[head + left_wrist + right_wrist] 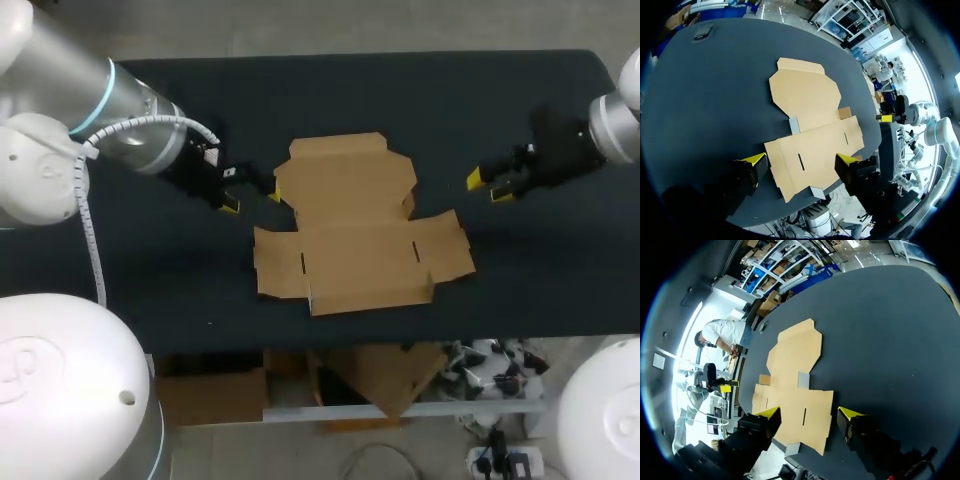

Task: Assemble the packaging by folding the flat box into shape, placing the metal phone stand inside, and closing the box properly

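On the dark table [520,290], between two spread pincers: a flat box [355,230].

Lies unfolded close to the near table edge, wide winged panel nearest, with two short slits in plain brown card; narrower panel and tuck flap pointing toward the far edge. At its left side, the left gripper [253,200], fingers wide apart, gripping nothing, one yellow tip just beside the card's edge, contact not clear. Off to the other side, the right gripper [488,187], likewise spread and gripping nothing, well apart from the card. Bare tabletop on both flanks, then a broad bare strip up to the far edge.
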You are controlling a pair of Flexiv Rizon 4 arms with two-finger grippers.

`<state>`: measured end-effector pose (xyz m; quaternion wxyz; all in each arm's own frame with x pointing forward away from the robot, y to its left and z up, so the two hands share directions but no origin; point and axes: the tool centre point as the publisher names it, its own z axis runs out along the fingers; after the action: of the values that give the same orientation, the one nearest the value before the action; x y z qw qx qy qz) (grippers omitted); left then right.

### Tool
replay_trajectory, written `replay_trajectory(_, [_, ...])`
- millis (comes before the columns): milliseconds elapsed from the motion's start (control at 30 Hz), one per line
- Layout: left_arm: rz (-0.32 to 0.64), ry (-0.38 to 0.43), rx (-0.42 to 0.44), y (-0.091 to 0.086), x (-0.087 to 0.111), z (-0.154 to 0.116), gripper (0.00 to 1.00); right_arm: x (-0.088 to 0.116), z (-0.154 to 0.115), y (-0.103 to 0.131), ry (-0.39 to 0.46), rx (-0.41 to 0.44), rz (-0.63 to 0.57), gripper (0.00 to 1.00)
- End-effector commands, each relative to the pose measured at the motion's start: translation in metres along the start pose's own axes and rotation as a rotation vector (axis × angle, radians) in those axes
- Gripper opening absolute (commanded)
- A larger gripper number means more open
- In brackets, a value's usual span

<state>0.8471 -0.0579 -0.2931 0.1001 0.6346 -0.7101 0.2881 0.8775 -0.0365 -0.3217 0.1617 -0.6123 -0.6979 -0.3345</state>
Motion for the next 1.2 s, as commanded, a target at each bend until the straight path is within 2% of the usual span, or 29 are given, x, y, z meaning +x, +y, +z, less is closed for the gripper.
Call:
replay_trajectory(33, [0.006,0.047,-0.011,-0.007,-0.012,-0.005,1.00,-0.007,0.004,0.015,0.096,0.017,0.002,1.00])
replay_trajectory(300, [0.019,0.112,-0.026,-0.031,-0.026,-0.015,1.00,-0.009,0.011,0.042,0.154,0.021,-0.015,1.00])
replay_trajectory(833, [0.019,0.112,-0.026,-0.031,-0.026,-0.015,1.00,-0.007,0.011,0.045,0.154,0.034,-0.020,1.00])
replay_trajectory(900, [0.035,0.126,-0.039,-0.031,-0.025,-0.011,1.00,-0.009,0.017,0.050,0.198,0.041,-0.024,1.00])
replay_trajectory(1200, [0.033,0.174,-0.054,-0.046,-0.030,-0.001,1.00,-0.018,0.048,0.078,0.204,0.064,0.023,1.00])
